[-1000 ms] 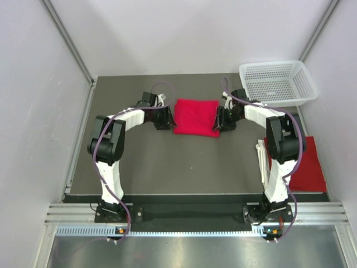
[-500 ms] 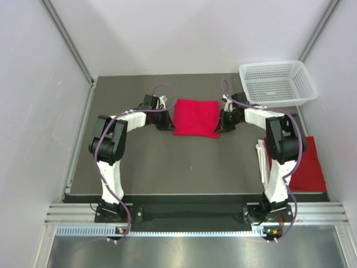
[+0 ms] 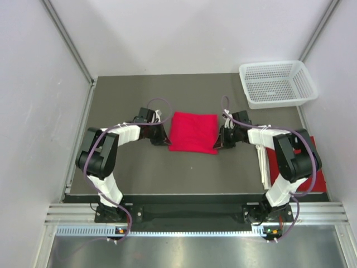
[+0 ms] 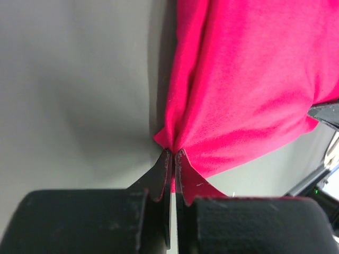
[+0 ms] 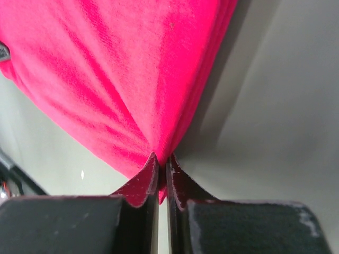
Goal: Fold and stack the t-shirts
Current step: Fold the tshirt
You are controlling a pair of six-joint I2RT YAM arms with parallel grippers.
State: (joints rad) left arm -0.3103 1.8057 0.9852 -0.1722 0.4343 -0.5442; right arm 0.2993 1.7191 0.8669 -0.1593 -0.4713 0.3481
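Limp folded red t-shirt [image 3: 193, 132] pinched tight at opposite side edges by left tool [image 4: 172, 153] and right tool [image 5: 161, 157], likely sagging between.

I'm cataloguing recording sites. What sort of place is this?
Probably a robot lab cell: left arm and right arm bolted at a dark table, blank walls, a folded red t-shirt.

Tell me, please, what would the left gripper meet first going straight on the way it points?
The left gripper would push into the folded red t-shirt its jaws pinch; beyond, the table top.
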